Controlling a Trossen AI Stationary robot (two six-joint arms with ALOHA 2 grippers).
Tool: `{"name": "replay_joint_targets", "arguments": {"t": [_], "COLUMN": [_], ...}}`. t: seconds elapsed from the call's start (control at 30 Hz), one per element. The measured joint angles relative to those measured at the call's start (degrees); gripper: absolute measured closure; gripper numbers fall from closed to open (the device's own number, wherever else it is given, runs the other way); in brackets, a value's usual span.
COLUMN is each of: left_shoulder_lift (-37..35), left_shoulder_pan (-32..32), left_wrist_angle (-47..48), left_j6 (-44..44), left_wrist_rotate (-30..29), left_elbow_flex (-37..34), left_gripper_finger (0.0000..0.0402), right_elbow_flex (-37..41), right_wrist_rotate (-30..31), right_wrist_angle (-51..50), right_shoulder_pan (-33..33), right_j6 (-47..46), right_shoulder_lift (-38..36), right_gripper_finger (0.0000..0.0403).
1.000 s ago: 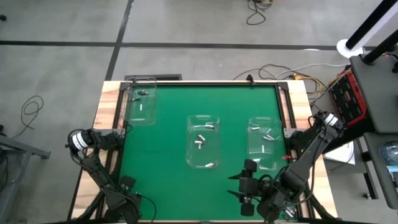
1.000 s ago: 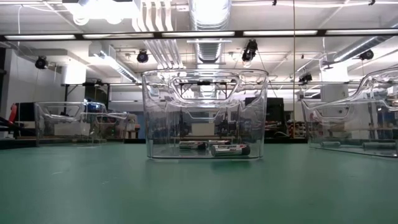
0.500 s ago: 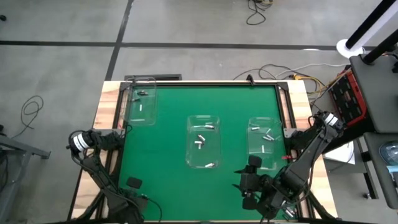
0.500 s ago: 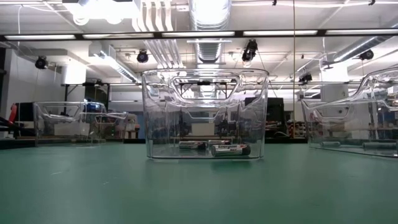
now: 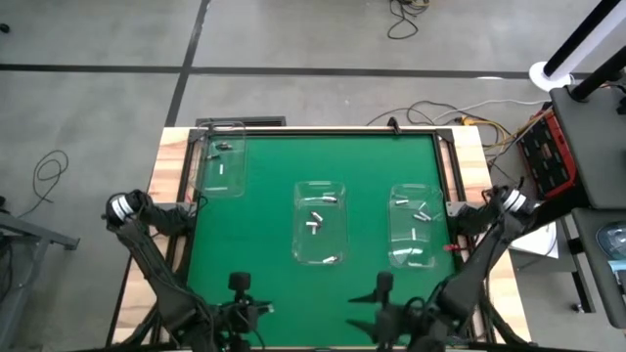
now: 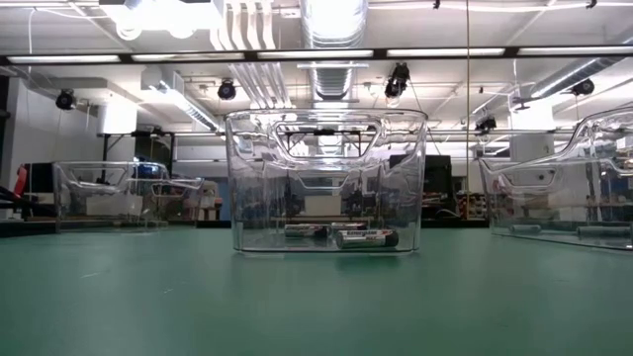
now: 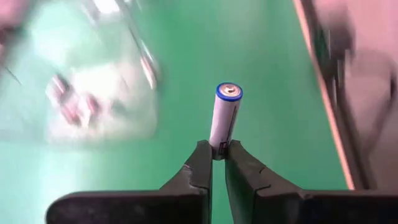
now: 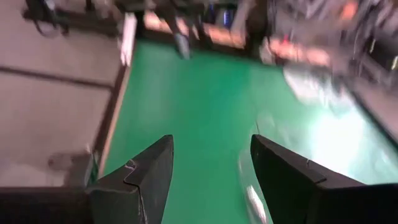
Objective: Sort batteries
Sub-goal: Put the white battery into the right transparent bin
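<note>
From where I stood, the left gripper [image 7: 218, 163] was pinched tight on the lower end of a single battery [image 7: 225, 119], a white cylinder with a blue band and a metal cap at its free tip, which stuck out past the fingertips over the green table mat [image 5: 264, 235]. Seen from above, that gripper [image 5: 238, 293] sat low at the near edge of the table, left of centre. The right gripper [image 8: 211, 163] had its two dark fingers spread well apart with nothing between them; from overhead it [image 5: 381, 291] hung at the near edge too, right of centre and just short of the right bin [image 5: 418, 227]. Three clear plastic bins stood on the mat: the left bin [image 5: 220, 157] in the far-left corner, the middle bin [image 5: 320, 222] at the centre, and the right one beside the table's right rail. Each held a few loose batteries [image 5: 315, 220] lying flat on its floor. At table height the middle bin [image 6: 326, 182] filled the foreground, with batteries [image 6: 364, 237] resting against its near wall.
</note>
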State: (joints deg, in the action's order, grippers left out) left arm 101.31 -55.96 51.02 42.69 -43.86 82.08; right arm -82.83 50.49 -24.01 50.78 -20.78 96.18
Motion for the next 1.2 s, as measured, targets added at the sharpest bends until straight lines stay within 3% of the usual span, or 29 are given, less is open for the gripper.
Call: {"name": "replay_joint_targets", "arguments": {"t": [0.07, 0.17, 0.3, 0.4, 0.5, 0.7, 1.07, 1.2], "left_shoulder_lift": [-0.9, -1.4, -1.4, -1.3, -1.2, -1.2, -1.2, -1.2], "left_shoulder_pan": [1.0, 3.1, 6.6, 8.5, 10.1, 11.9, 11.9, 11.9], "left_wrist_angle": [-5.5, -14.7, -27.6, -37.2, -41.7, -42.6, -44.6, -44.6], "left_j6": [-3.7, -9.7, -16.9, -22.7, -26.5, -28.1, -35.0, -36.0], "left_wrist_rotate": [-5.1, -6.7, -0.3, 3.0, 3.2, 3.8, 3.5, 3.9], "left_elbow_flex": [0.9, 2.0, 2.8, 2.2, 1.7, 0.8, 0.6, 0.6], "left_gripper_finger": [0.0396, 0.0396, 0.0396, 0.0396, 0.0396, 0.0396, 0.0396, 0.0392], "right_elbow_flex": [0.0, 0.0, -0.5, -1.1, -1.3, -1.3, -1.4, -1.5], "right_wrist_rotate": [1.6, 1.8, 1.7, -1.1, -4.1, -3.1, -1.7, -2.0], "right_wrist_angle": [10.1, 27.5, 49.8, 58.7, 61.4, 62.5, 61.9, 57.1], "right_shoulder_pan": [0.0, -0.8, -2.7, -4.3, -5.7, -6.7, -6.8, -6.8], "right_j6": [7.7, 19.8, 33.1, 36.7, 35.6, 35.6, 36.5, 39.6], "right_shoulder_lift": [2.5, 6.5, 10.9, 12.7, 14.4, 15.1, 14.5, 13.6], "right_gripper_finger": [0.0195, 0.0195, 0.0195, 0.0197, 0.0205, 0.0236, 0.0340, 0.0376]}}
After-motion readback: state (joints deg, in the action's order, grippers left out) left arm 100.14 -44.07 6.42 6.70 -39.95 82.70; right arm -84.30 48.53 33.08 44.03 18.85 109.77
